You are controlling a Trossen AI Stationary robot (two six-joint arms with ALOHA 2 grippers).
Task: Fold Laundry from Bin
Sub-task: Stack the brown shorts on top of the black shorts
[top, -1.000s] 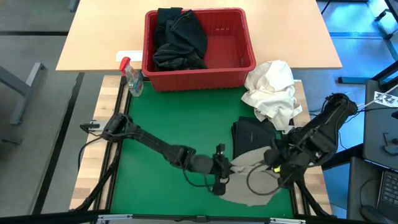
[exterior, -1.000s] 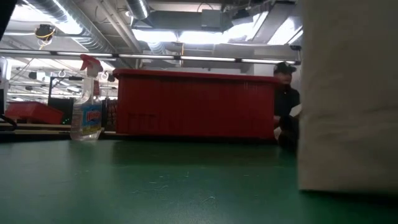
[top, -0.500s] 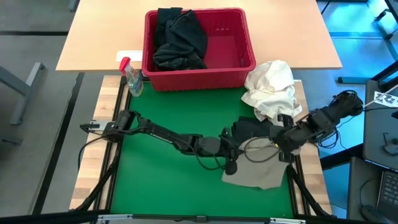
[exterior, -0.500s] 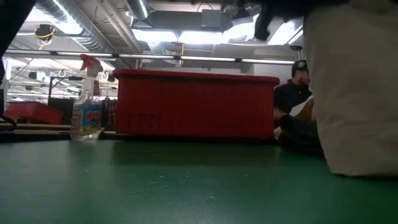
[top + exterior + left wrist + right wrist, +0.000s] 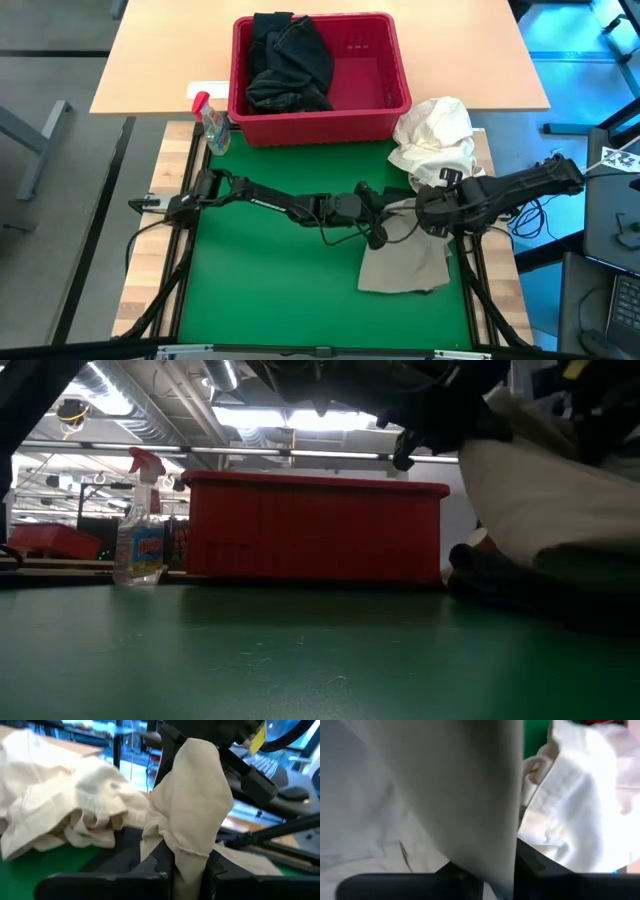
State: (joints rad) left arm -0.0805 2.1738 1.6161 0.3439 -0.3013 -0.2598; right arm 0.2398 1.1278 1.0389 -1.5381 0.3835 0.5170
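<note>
A khaki garment (image 5: 405, 268) lies partly over a black folded garment on the green mat, and its far edge is raised between my two grippers. My left gripper (image 5: 378, 232) and my right gripper (image 5: 432, 215) are both shut on that edge, the left one nearer the mat's middle. The black garment (image 5: 398, 205) shows just beyond them. The red bin (image 5: 320, 122) stands at the far side with black laundry (image 5: 288, 60) piled in its left half. In the low view the khaki garment (image 5: 530, 500) slopes down at the right. My left gripper pinches a bunched fold of the khaki garment's raised edge (image 5: 189, 851) between its two fingers, coming nearly level from the table's left. The cloth stands up beyond the fingers. My right gripper has the same edge (image 5: 492, 855) between its fingers, coming from the right and slanting down. The garment's near part lies over the black garment.
A white cloth bundle (image 5: 437, 140) sits at the mat's far right, close to my right gripper. A spray bottle (image 5: 212, 125) stands left of the bin. The mat's left half (image 5: 260, 290) has free room.
Both grippers have gone toward the table's far edge and sunk a little, carrying the khaki garment's held edge with them. The garment, which hung tall near the front edge, now slopes lower and farther back, with its near part spread over the black garment.
</note>
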